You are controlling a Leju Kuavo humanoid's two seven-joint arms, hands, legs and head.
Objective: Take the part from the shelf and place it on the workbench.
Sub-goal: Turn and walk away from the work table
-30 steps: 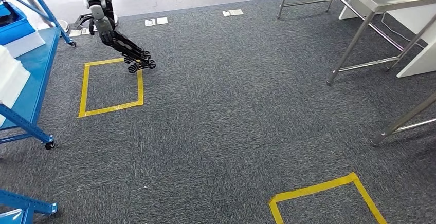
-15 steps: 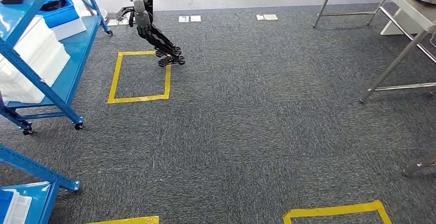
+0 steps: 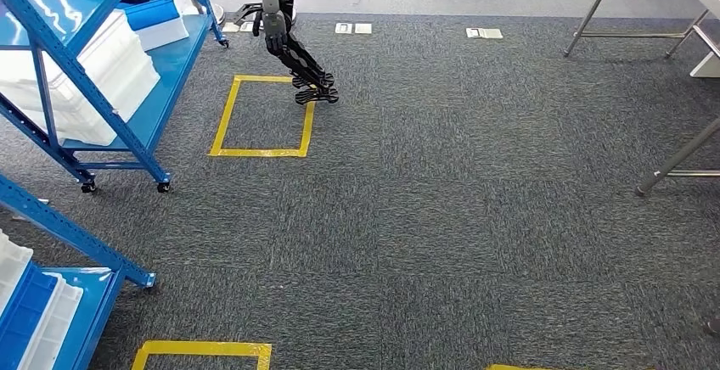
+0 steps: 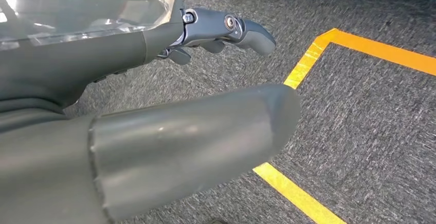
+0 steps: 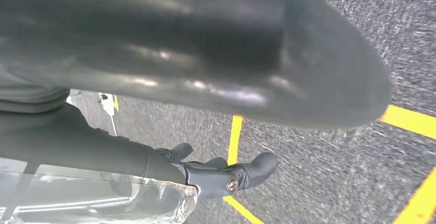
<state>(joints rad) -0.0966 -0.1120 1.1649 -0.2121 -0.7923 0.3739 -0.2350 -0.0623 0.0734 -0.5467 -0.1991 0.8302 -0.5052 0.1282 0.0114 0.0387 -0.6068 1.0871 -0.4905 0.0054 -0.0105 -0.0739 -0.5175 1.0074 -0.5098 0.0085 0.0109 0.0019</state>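
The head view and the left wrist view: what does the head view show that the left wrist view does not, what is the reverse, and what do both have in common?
Only the head view shows the blue shelf with white trays, the legs of another robot standing by a yellow tape square, and a metal table leg at the right. Only the left wrist view shows the left hand from close behind, fingers apart and holding nothing, with a clear plastic wrap beside it. Both show grey carpet marked with yellow tape.
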